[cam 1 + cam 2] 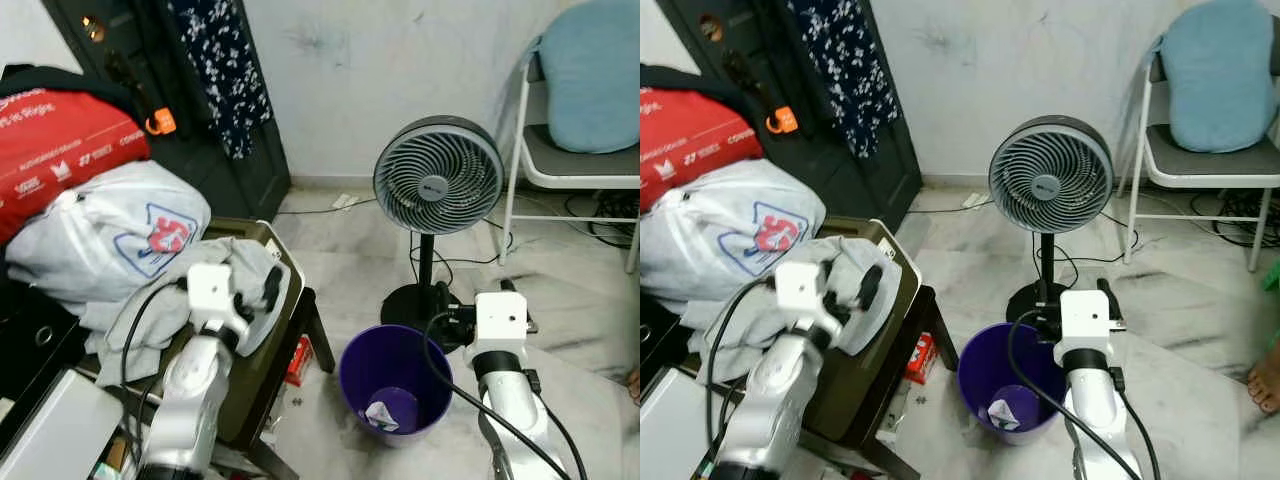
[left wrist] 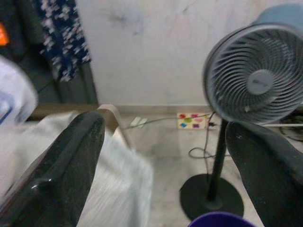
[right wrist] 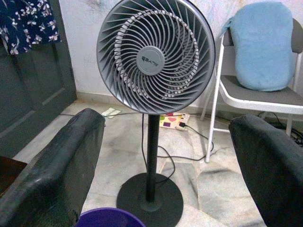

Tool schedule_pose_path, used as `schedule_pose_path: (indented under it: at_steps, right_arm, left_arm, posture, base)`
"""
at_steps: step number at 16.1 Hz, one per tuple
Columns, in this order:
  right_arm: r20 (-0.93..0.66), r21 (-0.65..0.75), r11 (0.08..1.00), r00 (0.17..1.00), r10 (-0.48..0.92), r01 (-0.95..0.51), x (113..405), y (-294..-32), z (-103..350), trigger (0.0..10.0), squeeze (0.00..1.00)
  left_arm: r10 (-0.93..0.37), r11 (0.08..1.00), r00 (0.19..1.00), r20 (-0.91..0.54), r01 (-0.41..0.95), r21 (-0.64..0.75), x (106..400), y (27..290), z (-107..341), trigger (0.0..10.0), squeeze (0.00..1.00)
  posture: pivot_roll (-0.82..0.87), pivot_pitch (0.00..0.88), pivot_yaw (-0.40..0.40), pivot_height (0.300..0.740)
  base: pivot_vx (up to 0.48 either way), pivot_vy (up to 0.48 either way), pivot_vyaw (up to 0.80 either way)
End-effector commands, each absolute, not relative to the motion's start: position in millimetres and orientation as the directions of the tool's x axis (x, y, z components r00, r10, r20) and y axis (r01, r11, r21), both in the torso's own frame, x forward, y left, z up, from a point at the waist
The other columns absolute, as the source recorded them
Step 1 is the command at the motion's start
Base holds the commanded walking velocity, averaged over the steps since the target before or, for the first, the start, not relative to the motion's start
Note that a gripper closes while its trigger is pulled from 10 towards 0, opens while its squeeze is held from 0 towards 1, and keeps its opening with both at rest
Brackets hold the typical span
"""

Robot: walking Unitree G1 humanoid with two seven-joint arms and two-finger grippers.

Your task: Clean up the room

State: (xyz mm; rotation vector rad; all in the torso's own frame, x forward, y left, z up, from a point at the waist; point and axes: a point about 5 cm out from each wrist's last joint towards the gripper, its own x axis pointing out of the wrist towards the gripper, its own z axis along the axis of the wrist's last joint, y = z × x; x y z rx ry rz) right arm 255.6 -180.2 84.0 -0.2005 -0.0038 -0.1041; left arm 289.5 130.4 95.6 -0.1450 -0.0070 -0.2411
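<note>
Cloth (image 1: 150, 320) — beneath open left jaws

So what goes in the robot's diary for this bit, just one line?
left gripper: open, over grey cloth | right gripper: open, to the right of round purple plastic bin | bin: paper scrap inside

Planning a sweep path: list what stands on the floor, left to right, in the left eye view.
Low olive table → purple bin → pedestal fan → white folding chair.
</note>
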Motion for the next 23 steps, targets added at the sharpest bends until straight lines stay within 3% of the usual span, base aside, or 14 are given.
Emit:
schedule_pose_path:
  at_steps: [1, 4, 5, 6, 7, 11, 23]
  right_arm:
    - [0.023, -0.194, 0.976, 0.995, -0.097, 0.099, 256.1, -177.5, 85.5, 10.0, 1.0]
    - [0.012, -0.223, 0.974, 0.999, -0.035, 0.036, 262.1, -176.9, 88.7, 10.0, 1.0]
    - [0.01, -0.228, 0.973, 1.0, -0.024, 0.026, 263.6, -177.1, 89.5, 10.0, 0.93]
    - [0.006, -0.238, 0.971, 1.0, 0.014, -0.012, 269.6, -174.6, 91.3, 10.0, 0.32]
    - [0.003, -0.243, 0.97, 0.999, 0.032, -0.031, 272.7, -172.5, 92.1, 10.0, 0.0]
    - [0.012, -0.258, 0.964, 0.997, 0.073, -0.068, 278.8, -162.2, 95.1, 10.0, 0.0]
    - [0.036, -0.282, 0.956, 0.995, 0.095, -0.081, 273.9, -161.5, 99.3, 10.0, 0.0]
  left_arm:
    - [-0.219, 0.967, 0.976, 0.0, 0.217, -0.132, 289.5, 137.7, 90.7, 10.0, 0.0]
    - [-0.164, 0.975, 0.987, 0.002, 0.162, -0.154, 282.9, 140.8, 86.0, 10.0, 0.0]
    - [-0.154, 0.976, 0.988, 0.001, 0.153, -0.158, 281.3, 140.5, 85.1, 10.0, 0.0]
    - [-0.125, 0.978, 0.992, -0.002, 0.123, -0.171, 275.1, 141.0, 81.6, 10.0, 0.0]
    - [-0.113, 0.978, 0.994, -0.003, 0.111, -0.174, 272.3, 141.3, 80.2, 10.0, 0.0]
    - [-0.092, 0.981, 0.996, 0.002, 0.091, -0.169, 270.9, 146.3, 80.3, 10.0, 0.0]
    - [-0.111, 0.976, 0.992, 0.056, 0.12, -0.182, 275.8, 140.2, 93.9, 10.0, 0.0]
  posture:
    - [-0.31, 0.0, 0.214, 0.74]
    - [-0.28, 0.0, 0.148, 0.74]
    - [-0.27, 0.0, 0.127, 0.74]
    - [-0.26, 0.0, 0.1, 0.74]
    - [-0.25, 0.0, 0.097, 0.74]
    - [-0.25, 0.0, 0.085, 0.74]
    - [-0.26, 0.0, 0.092, 0.74]
  base:
    - [0.0, 0.0, 0.0]
    - [0.0, 0.0, 0.0]
    - [0.0, 0.0, 0.0]
    - [0.0, 0.0, 0.0]
    - [0.0, 0.0, 0.0]
    - [0.0, 0.0, 0.0]
    - [0.0, 0.0, 0.8]
